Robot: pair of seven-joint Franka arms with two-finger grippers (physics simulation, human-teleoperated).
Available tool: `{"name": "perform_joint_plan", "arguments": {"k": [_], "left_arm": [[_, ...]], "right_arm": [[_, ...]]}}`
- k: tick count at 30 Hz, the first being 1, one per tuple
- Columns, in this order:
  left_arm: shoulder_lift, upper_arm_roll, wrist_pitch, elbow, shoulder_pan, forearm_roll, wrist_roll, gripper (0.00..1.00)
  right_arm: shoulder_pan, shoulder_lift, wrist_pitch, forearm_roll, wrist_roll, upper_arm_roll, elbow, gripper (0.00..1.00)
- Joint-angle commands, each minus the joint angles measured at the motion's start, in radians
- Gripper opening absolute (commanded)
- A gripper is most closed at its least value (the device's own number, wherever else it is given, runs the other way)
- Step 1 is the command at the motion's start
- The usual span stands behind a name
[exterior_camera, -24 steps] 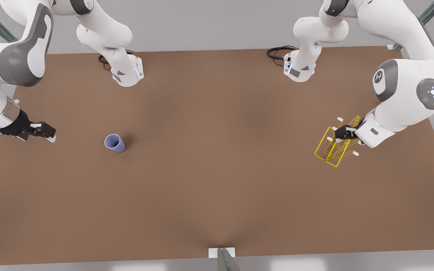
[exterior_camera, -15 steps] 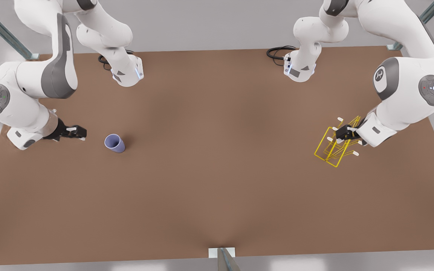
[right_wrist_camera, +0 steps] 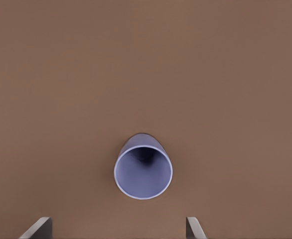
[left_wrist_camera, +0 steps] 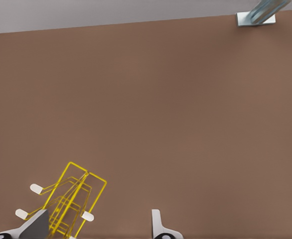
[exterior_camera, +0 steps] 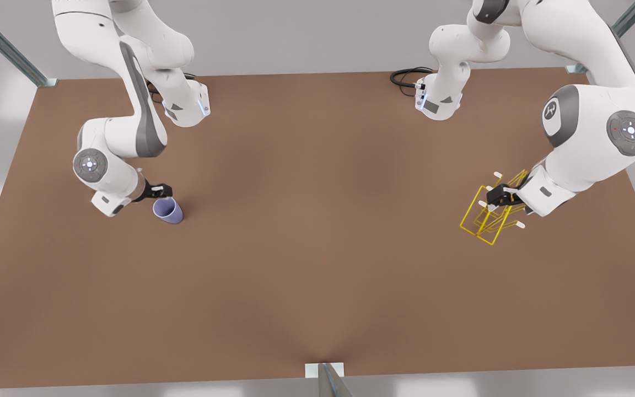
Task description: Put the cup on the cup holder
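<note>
The lavender-blue cup [exterior_camera: 167, 210] stands upright on the brown table toward the front view's left, its opening [right_wrist_camera: 143, 172] facing up. My right gripper [exterior_camera: 162, 191] hangs just behind its rim, open, with the cup ahead of the gap between the fingers [right_wrist_camera: 118, 223]. On the front view's right sits the yellow wire cup holder [exterior_camera: 487, 218] with white-capped prongs. My left gripper [exterior_camera: 495, 197] hovers over its upper part, open; one finger [left_wrist_camera: 37, 225] overlaps the rack [left_wrist_camera: 73, 196], the other finger [left_wrist_camera: 157, 224] stands beside it.
The brown table [exterior_camera: 317, 248] is bare between cup and holder. Both arm bases [exterior_camera: 188, 107] [exterior_camera: 439, 102] and black cables [exterior_camera: 405, 74] sit along the back edge. A metal bracket [exterior_camera: 326, 370] marks the front edge's middle.
The right arm swung in from the table's left edge and brought its gripper up to the cup. The left gripper stayed over the cup holder, shifting only slightly.
</note>
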Motion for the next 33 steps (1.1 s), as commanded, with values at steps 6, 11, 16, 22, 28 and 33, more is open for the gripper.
{"name": "perform_joint_plan", "arguments": {"k": [6, 11, 16, 22, 28, 33], "left_arm": [[-0.004, 0.002, -0.011, -0.006, -0.001, 0.009, -0.025, 1.00], [-0.006, 0.011, -0.016, -0.008, 0.000, 0.004, -0.004, 1.00], [-0.004, 0.011, -0.016, -0.011, 0.000, 0.004, -0.002, 1.00], [0.008, 0.011, -0.006, -0.011, 0.002, 0.003, -0.002, 1.00], [0.016, 0.011, -0.005, -0.011, 0.002, 0.003, -0.002, 1.00], [0.031, 0.011, -0.005, -0.009, 0.003, 0.003, -0.002, 1.00]], "right_arm": [[0.041, 0.050, 0.397, 0.002, 0.006, 0.002, -0.132, 1.00], [0.041, 0.004, 0.507, 0.001, 0.005, 0.009, -0.264, 1.00], [-0.042, -0.076, 0.547, -0.002, -0.011, 0.051, -0.350, 1.00], [-0.117, -0.070, 0.592, -0.001, -0.014, 0.100, -0.377, 1.00], [-0.111, -0.065, 0.592, -0.002, -0.015, 0.106, -0.381, 1.00], [-0.111, -0.044, 0.595, -0.001, -0.015, 0.106, -0.384, 1.00]]}}
